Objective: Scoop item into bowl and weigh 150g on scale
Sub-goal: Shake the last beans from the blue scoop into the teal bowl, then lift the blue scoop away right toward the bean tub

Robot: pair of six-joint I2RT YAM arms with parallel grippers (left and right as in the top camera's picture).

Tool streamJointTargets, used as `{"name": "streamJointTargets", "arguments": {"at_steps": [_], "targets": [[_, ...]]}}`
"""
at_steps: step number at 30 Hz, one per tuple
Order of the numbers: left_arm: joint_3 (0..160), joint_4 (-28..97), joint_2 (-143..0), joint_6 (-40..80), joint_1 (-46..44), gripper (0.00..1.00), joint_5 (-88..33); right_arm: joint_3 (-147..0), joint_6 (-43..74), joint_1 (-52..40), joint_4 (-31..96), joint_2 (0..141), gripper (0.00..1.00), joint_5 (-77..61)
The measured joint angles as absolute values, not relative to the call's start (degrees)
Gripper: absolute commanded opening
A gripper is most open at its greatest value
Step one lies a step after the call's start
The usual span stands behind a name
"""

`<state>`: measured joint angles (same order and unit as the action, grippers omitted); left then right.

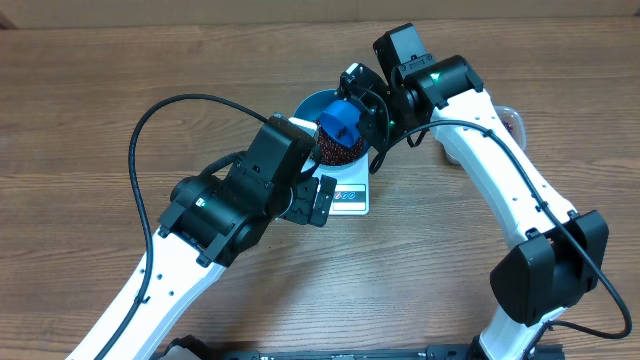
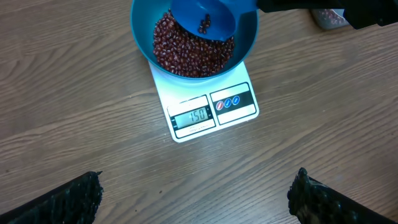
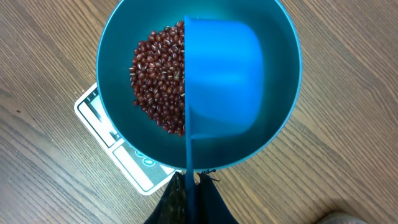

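The blue bowl (image 2: 142, 43) stands on the white scale (image 2: 239, 102), whose display reads 150. A heap of dark red-brown beans (image 2: 186, 53) lies in the bowl (image 3: 277, 106). My right gripper (image 3: 191, 179) is shut on the thin handle of a small blue scoop (image 3: 224, 74), which hangs tilted over the bowl. A few beans (image 2: 204, 23) cling inside the scoop (image 2: 208, 12). My left gripper (image 2: 198, 183) is open over bare table in front of the scale, holding nothing. From overhead, the scoop (image 1: 340, 122) sits above the beans (image 1: 335, 152), and the left gripper (image 1: 318, 200) partly covers the scale (image 1: 352, 200).
A clear tub (image 1: 512, 122) with some beans stands right of the bowl, behind the right arm; its corner (image 2: 329, 18) shows in the left wrist view. Black cables loop above the wooden table (image 1: 80, 120) on both sides.
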<state>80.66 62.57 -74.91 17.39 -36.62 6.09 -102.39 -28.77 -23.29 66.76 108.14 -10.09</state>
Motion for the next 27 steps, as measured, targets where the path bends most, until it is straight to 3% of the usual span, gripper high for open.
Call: {"name": "streamJointTargets", "arguments": {"at_steps": [10, 14, 27], "targets": [[80.66, 62.57, -74.89, 17.39, -36.62, 0.99, 6.09, -102.39, -28.56, -23.29, 66.65, 108.14, 0.04, -11.03], [80.66, 62.57, -74.91, 17.39, -36.62, 0.99, 6.09, -102.39, -27.40, -21.54, 66.04, 108.14, 0.04, -18.68], [80.66, 62.57, -74.89, 17.39, -36.62, 1.00, 6.09, -102.39, -24.08, 5.61, 66.24, 108.14, 0.04, -56.69]]}}
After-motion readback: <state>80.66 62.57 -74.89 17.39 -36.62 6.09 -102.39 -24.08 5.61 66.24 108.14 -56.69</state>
